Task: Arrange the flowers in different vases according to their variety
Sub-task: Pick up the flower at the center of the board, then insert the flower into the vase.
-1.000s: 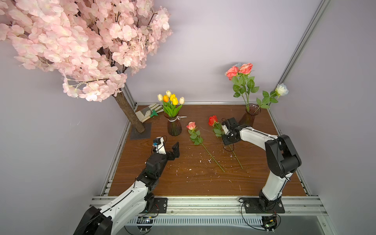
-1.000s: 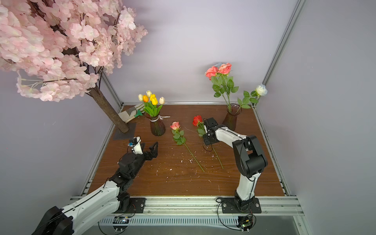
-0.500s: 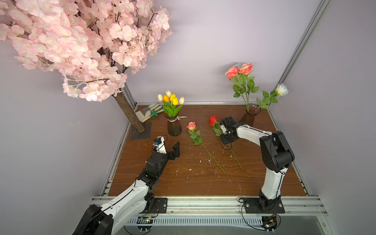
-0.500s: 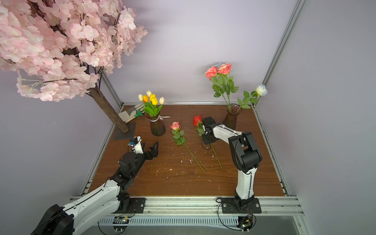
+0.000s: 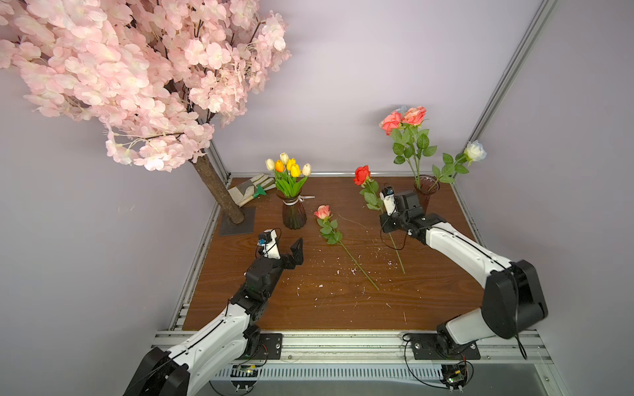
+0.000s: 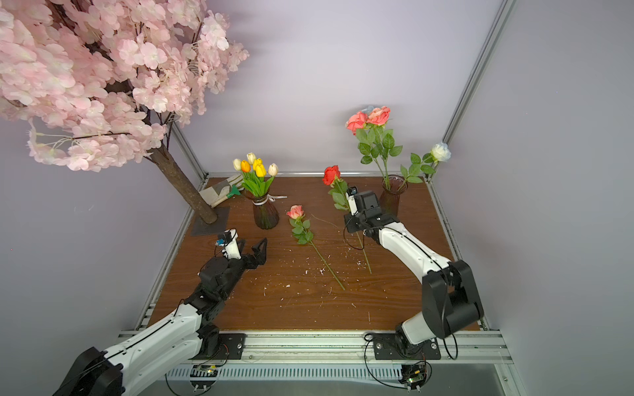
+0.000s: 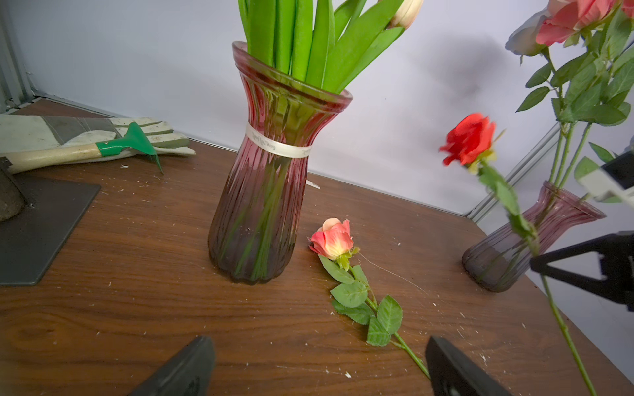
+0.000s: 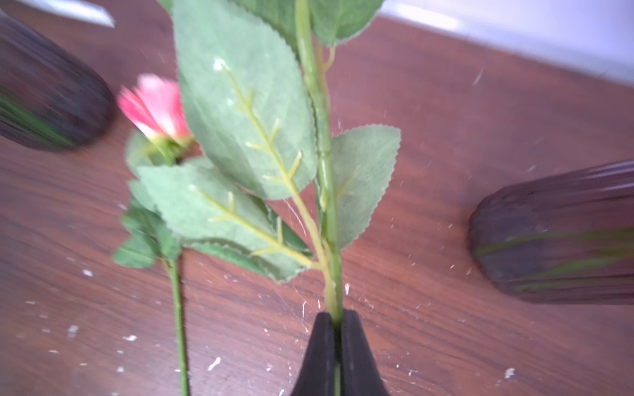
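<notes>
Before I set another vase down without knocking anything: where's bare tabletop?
Bare: the strip of table along the front rail, nearer than the pink rose's stem tip. Crowded: the back, with ribboned vase, plain vase and the red rose in the right gripper.

a dark brown wood grain flecked with white specks is shown by the table (image 5: pixel 308 308). at upper centre, cream, orange and yellow tulips (image 5: pixel 290 168) with green leaves are seen in a reddish-brown ribbed vase (image 5: pixel 294 216) banded by a white ribbon (image 5: pixel 291 202). a red rose (image 5: pixel 361 175) and a pink-and-cream rose (image 5: pixel 322 212) are borne on green stems. the blossom tree (image 5: pixel 120 68) at upper left is coloured pale pink.
</notes>
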`<state>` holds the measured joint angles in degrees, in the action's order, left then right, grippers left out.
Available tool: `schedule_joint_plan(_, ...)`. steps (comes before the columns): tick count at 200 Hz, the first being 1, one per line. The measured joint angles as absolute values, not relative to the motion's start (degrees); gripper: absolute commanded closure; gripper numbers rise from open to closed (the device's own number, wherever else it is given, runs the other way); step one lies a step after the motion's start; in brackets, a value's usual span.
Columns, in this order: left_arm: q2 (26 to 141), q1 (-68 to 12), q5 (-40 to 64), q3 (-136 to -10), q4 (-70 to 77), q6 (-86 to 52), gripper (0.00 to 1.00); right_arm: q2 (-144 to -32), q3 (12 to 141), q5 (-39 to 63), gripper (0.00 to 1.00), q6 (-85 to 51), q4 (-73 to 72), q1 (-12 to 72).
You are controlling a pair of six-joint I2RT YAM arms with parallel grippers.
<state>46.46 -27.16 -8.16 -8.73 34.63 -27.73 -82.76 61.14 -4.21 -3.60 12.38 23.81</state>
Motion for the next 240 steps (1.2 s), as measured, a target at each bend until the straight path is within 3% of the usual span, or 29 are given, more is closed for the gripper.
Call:
schedule_joint_plan(52, 45.89, -27.16, -7.55, -8.73, 35.07, -27.40, 0.00, -65.49, 53.41, -11.16, 1.00, -2.92, -4.71, 23.53)
schedule_joint_plan(94, 45.69, -27.16, -7.27, -8.73, 35.27, -27.18, 0.01, -60.86, 53.32, -17.98, 1.00, 0.12, -19.49, 22.28)
schedule_joint_plan(172, 45.41, -27.16, -6.66, -8.73, 35.86, -26.74, 0.00, -67.24, 55.81, -25.30, 1.00, 11.86, -43.42, 19.27)
schedule_joint_plan(240, 45.34, -27.16, -6.46, -8.71, 35.94, -26.57, 0.00, -76.20, 59.46, -25.06, 1.00, 19.40, -53.01, 15.88)
